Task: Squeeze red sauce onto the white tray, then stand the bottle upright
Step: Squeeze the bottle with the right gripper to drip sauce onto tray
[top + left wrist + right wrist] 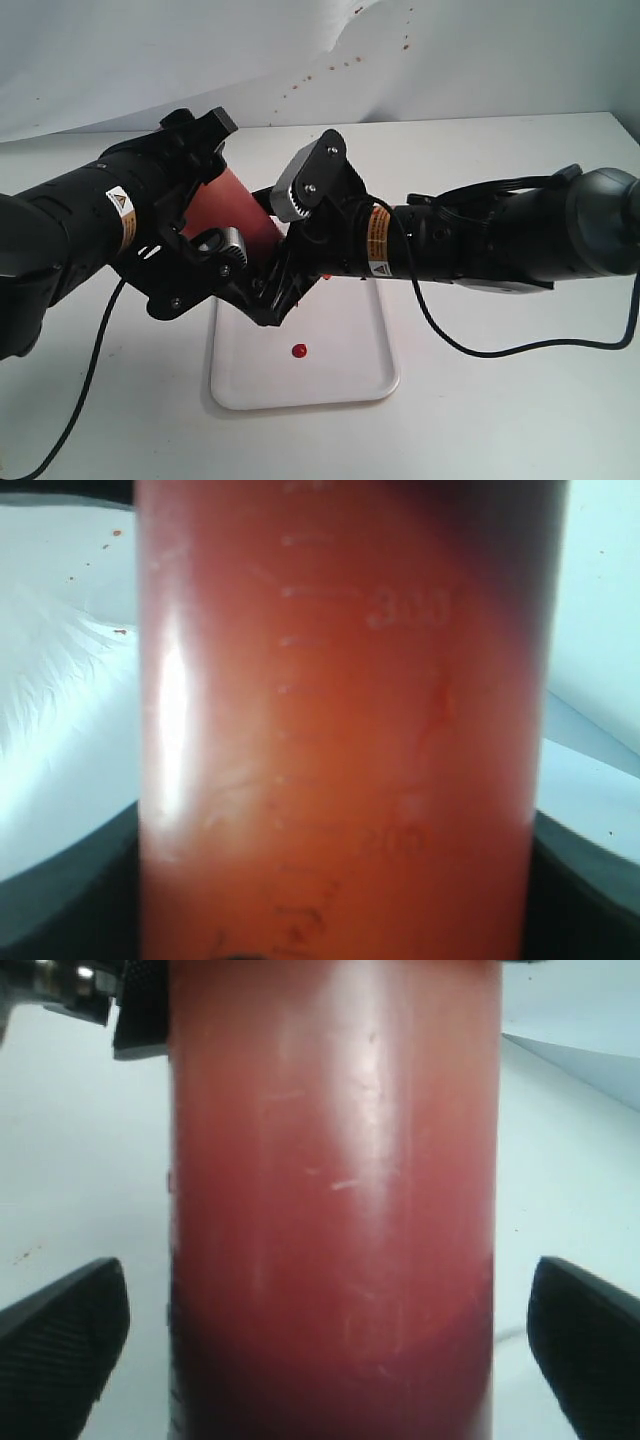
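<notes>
The bottle (232, 208), translucent red, hangs tilted above the far end of the white tray (345, 372). My left gripper (205, 218) is shut on its body, and in the left wrist view the bottle (340, 730) fills the frame between the dark fingers (585, 890). My right gripper (268, 285) is open astride the lower part of the bottle (335, 1190), with a gap showing on each side between it and the fingers (65, 1340). A small round blob of red sauce (298, 351) lies on the tray. The nozzle and cap are hidden behind the grippers.
The tray lies lengthwise on a white table (500, 420). A white backdrop sheet (200, 60) with tiny reddish specks (345, 64) rises behind. Both arms cross over the tray's far half, and a black cable (470, 345) trails on the right.
</notes>
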You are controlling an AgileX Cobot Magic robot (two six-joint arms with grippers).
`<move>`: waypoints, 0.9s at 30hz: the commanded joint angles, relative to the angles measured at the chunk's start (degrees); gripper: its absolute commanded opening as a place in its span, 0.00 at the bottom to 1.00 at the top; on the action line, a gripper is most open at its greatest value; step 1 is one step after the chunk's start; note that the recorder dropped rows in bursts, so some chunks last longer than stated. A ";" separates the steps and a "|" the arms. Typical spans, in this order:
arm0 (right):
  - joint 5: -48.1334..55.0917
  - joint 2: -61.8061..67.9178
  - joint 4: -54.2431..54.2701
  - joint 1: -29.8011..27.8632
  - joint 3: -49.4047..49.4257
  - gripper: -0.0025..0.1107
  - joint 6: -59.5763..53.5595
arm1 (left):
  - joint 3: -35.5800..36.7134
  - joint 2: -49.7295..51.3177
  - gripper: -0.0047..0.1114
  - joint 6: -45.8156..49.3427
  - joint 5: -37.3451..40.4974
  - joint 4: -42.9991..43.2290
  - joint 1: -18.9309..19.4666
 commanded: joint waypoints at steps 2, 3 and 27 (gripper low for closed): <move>0.09 0.00 0.06 0.16 -0.33 0.70 -0.20 | -0.80 -0.45 0.04 -0.88 1.06 0.89 -0.16; 0.09 0.00 0.06 0.16 -0.33 0.60 -0.20 | -0.80 -0.45 0.04 -0.88 1.06 0.89 -0.16; -2.69 0.00 0.75 0.16 -0.33 0.38 -0.20 | -0.80 -0.45 0.04 -0.88 1.06 0.89 -0.16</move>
